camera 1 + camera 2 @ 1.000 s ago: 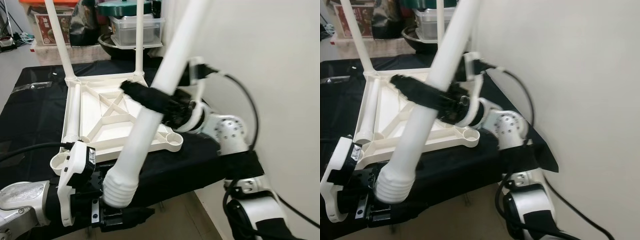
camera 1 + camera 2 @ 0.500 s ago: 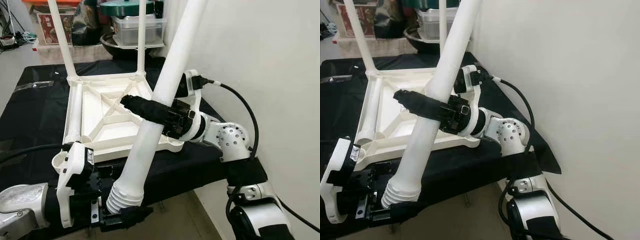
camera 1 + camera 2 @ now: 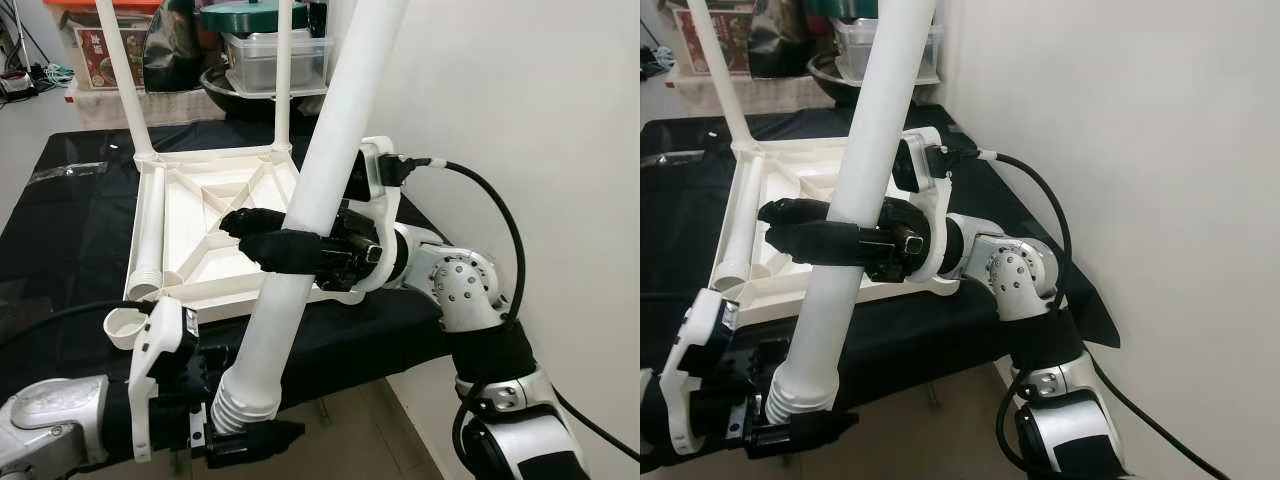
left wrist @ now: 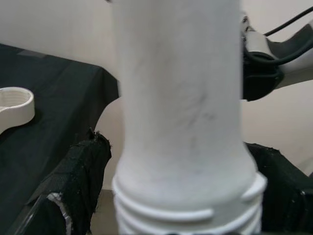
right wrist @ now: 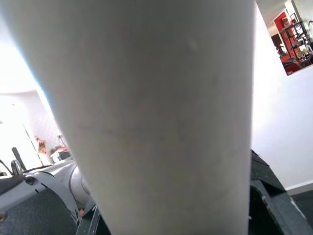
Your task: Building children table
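Two white plastic legs (image 3: 122,80) already stand in the upturned white plastic tabletop (image 3: 215,225). The right gripper (image 3: 262,238) clamps and the open left gripper (image 3: 240,440) surrounds a third long white leg (image 3: 320,180), not yet screwed in; sockets (image 3: 128,322) remain unfilled.

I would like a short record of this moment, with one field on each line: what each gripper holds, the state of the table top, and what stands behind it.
held part: white table leg, tilted, threaded end down
left gripper: open around the threaded end of the leg, near the table edge
right gripper: jaws closed around the middle of the leg
table top: white, upside down on the black cloth
legs already fitted: two upright at the far corners
near sockets: no leg in either one
background: storage boxes, white wall
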Robot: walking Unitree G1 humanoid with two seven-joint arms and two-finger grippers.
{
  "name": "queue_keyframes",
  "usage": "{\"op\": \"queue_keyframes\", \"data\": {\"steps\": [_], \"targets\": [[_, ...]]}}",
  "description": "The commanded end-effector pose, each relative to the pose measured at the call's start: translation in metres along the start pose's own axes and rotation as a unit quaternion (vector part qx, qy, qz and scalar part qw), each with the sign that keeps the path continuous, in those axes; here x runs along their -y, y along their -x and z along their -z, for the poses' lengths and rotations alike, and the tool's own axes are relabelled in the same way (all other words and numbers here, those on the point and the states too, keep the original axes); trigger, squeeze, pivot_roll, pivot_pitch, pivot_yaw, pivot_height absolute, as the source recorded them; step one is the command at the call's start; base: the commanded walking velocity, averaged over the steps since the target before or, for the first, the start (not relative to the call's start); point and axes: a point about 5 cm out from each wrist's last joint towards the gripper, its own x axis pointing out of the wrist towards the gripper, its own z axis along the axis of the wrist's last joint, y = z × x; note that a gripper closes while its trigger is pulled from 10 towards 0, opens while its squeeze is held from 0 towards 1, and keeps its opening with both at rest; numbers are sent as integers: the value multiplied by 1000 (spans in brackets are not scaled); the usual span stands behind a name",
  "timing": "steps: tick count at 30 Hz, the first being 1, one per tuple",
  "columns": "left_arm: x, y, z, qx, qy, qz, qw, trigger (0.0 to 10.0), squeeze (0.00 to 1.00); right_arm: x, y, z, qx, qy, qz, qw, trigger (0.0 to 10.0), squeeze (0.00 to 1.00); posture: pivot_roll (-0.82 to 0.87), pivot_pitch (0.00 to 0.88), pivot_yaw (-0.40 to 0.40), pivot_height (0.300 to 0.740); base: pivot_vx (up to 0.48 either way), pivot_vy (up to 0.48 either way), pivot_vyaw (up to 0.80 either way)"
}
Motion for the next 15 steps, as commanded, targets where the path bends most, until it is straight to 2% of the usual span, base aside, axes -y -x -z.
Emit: {"op": "queue_keyframes", "data": {"steps": [1,3,5,6,7,14,15], "targets": [[1,0,3,-14,-1,4,1000,7686,0,-4,-3,-2,-4,15,-11,1000,10000,59,110,0,-79,740,0,0,0],[1,0,3,-14,-1,4,1000,7686,0,-4,-3,-2,-4,15,-11,1000,10000,59,110,0,-79,740,0,0,0],[1,0,5,-19,0,7,1000,2431,0,-5,-5,-3,-4,22,-14,1000,10000,59,110,0,-79,740,0,0,0],[1,0,5,-19,0,7,1000,2431,0,-5,-5,-3,-4,22,-14,1000,10000,59,110,0,-79,740,0,0,0],[0,-1,6,-17,1,8,1000,0,0,-6,-7,-6,-3,28,-18,999,10000,59,108,0,-77,740,0,0,0],[-2,-2,5,-9,-3,9,1000,0,0,-8,-11,-7,-3,36,-23,999,10000,59,106,0,-74,740,0,0,0],[-3,-1,4,-6,-5,8,1000,0,0,-9,-12,-7,-2,37,-24,999,10000,0,106,0,-73,740,0,0,0]]}}
